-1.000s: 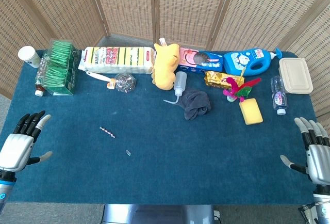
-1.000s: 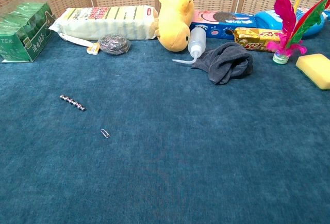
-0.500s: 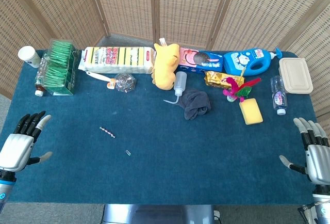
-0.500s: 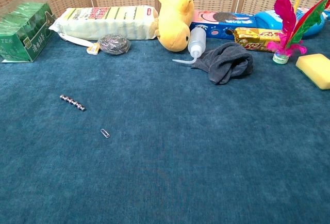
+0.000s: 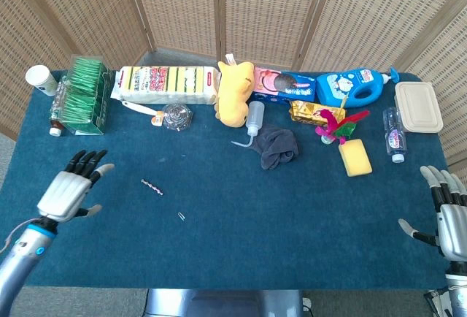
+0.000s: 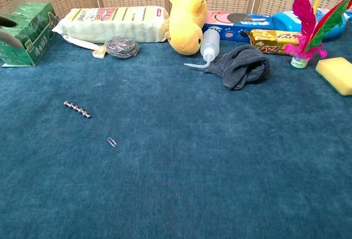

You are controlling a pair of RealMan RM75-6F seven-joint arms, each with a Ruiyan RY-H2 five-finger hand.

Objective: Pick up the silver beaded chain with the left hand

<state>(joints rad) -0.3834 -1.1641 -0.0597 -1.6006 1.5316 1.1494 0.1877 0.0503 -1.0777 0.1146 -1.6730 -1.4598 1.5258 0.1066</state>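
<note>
The short silver beaded chain [image 5: 152, 186] lies straight on the blue felt table [image 5: 241, 215], little beads in a row. Left hand [image 5: 71, 188] hovers nearby, fingers spread and empty; right hand [image 5: 449, 218] is spread too.

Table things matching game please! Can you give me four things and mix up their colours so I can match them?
Things:
1. beaded chain
2. plush toy
3. crumpled cloth
4. tea box

Colours:
A. green
B. dark grey
C. silver
D. yellow

Pairs: 1-C, 2-D, 3-B, 4-A
</note>
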